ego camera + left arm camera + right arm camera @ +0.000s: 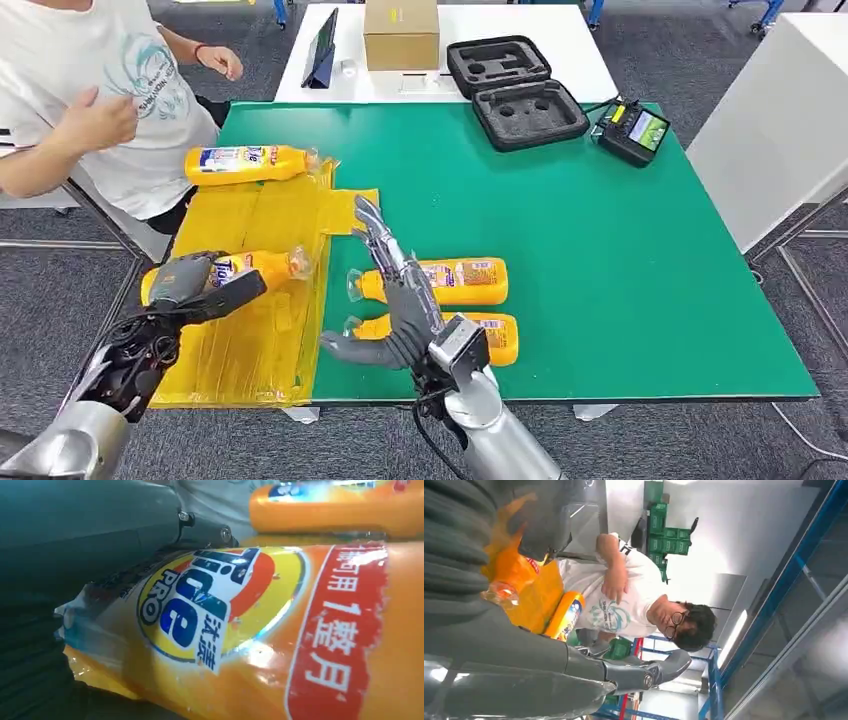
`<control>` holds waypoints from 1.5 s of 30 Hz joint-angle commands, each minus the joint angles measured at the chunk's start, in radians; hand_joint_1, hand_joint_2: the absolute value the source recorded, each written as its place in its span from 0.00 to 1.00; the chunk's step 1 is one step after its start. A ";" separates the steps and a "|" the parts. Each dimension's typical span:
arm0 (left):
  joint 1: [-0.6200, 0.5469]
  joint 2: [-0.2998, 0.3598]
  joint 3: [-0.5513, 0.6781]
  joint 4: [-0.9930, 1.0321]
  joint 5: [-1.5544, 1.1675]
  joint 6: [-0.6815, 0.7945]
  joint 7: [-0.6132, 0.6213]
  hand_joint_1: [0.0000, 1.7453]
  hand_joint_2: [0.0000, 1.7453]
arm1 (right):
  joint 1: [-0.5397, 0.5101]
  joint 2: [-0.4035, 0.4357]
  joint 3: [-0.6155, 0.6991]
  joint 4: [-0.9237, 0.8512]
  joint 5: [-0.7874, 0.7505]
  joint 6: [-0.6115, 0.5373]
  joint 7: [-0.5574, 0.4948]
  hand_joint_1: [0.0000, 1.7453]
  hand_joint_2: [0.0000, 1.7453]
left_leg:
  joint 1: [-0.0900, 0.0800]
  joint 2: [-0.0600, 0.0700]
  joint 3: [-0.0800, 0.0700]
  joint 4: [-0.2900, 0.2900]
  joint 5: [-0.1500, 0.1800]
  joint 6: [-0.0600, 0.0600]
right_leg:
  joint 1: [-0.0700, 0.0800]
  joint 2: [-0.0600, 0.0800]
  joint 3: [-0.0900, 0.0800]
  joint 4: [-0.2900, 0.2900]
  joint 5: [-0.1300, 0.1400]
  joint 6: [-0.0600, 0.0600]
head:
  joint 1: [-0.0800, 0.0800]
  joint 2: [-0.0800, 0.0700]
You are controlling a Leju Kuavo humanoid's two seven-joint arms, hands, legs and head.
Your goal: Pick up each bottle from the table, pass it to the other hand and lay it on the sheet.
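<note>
My left hand (pixel 195 285) grips the base end of an orange detergent bottle (pixel 262 267) low over the yellow sheet (pixel 250 340) at the table's left edge; up close the bottle's label (pixel 200 610) lies against the hand (pixel 75 540). A second bottle (pixel 245 163) lies at the sheet's far end, and I see it again beyond the held one (pixel 340 505). Two more bottles (pixel 455 281) (pixel 495 338) lie side by side on the green table (pixel 620 260). My right hand (pixel 395 300) is open, fingers stretched out, above their cap ends; its fingers (pixel 639 672) hold nothing.
A person in a white T-shirt (pixel 95 90) sits at the table's far left corner, close to the sheet. At the back stand a black foam case (pixel 515 90), a cardboard box (pixel 400 33), a tablet (pixel 322 50) and a handheld device (pixel 632 130). White furniture (pixel 780 120) stands to the right.
</note>
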 commanded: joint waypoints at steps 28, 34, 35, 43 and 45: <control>-0.114 -0.063 0.167 0.280 0.423 -0.615 -0.146 0.00 0.00 | -0.036 0.007 -0.012 0.099 -0.014 -0.037 0.067 0.00 1.00 | -0.001 -0.001 0.010 -0.003 0.000 0.000 | -0.002 0.000 0.010 -0.003 0.000 0.000 | 0.000 0.000; -0.106 -0.089 0.226 0.267 0.536 -0.621 -0.140 0.00 0.00 | -0.034 0.005 -0.010 0.094 -0.011 -0.042 0.072 0.00 1.00 | -0.002 -0.002 0.010 -0.003 0.000 0.000 | -0.002 -0.001 0.011 -0.002 0.000 0.000 | 0.000 0.000; -0.092 -0.108 0.271 0.256 0.617 -0.615 -0.122 0.00 0.00 | -0.028 0.001 -0.006 0.094 -0.005 -0.046 0.077 0.00 1.00 | -0.002 -0.004 0.011 -0.004 0.001 0.000 | -0.002 -0.001 0.012 -0.003 0.000 0.000 | 0.000 0.000; -0.048 -0.147 0.354 0.098 0.857 -0.166 -0.351 0.00 0.00 | -0.026 0.001 0.010 0.116 0.008 -0.049 0.070 0.00 1.00 | -0.001 -0.004 0.009 -0.002 0.000 0.000 | -0.001 -0.002 0.010 -0.002 -0.001 0.000 | 0.000 0.000; -0.048 -0.154 0.356 0.061 0.885 -0.063 -0.388 0.00 0.00 | -0.036 -0.002 0.022 0.124 0.031 -0.065 0.070 0.00 1.00 | -0.001 -0.004 0.008 -0.001 0.000 0.000 | -0.001 -0.003 0.009 -0.002 -0.001 -0.001 | 0.000 0.000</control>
